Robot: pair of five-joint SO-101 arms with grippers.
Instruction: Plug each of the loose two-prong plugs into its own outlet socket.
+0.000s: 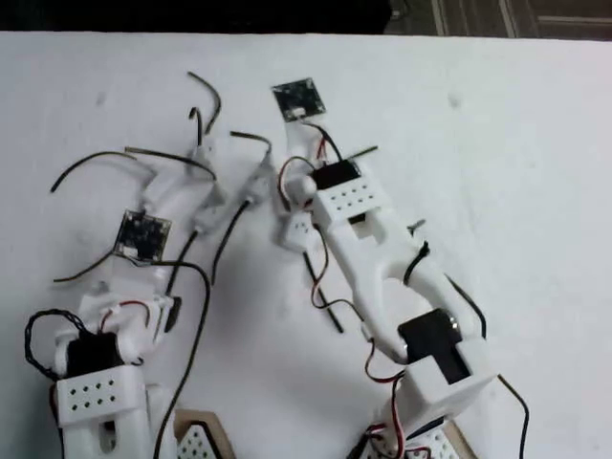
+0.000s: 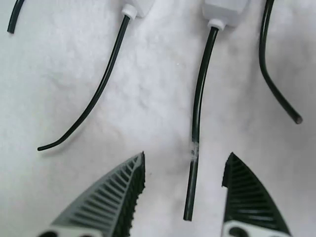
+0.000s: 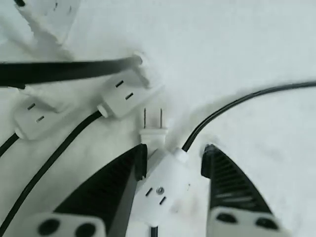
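In the right wrist view my right gripper (image 3: 174,148) is open, its fingers on either side of a white outlet socket (image 3: 163,190) that lies slots-up on the table. A white two-prong plug (image 3: 153,133) lies just past the fingertips, prongs pointing away. Two more sockets (image 3: 126,96) (image 3: 37,116) on black cables lie beyond it. My left gripper (image 2: 186,155) is open over the free end of a black cable (image 2: 195,148), which leads to a white body (image 2: 224,10); a second white body (image 2: 138,7) lies beside it. From above, the right gripper (image 1: 295,215) sits mid-table and the left gripper (image 1: 212,196) to its left.
Loose black cables (image 1: 96,158) curl over the white table (image 1: 516,143) around the left arm. One cable (image 3: 247,101) arcs away beside the right gripper. Another short cable end (image 2: 279,94) lies near the left gripper. The table's far right is bare.
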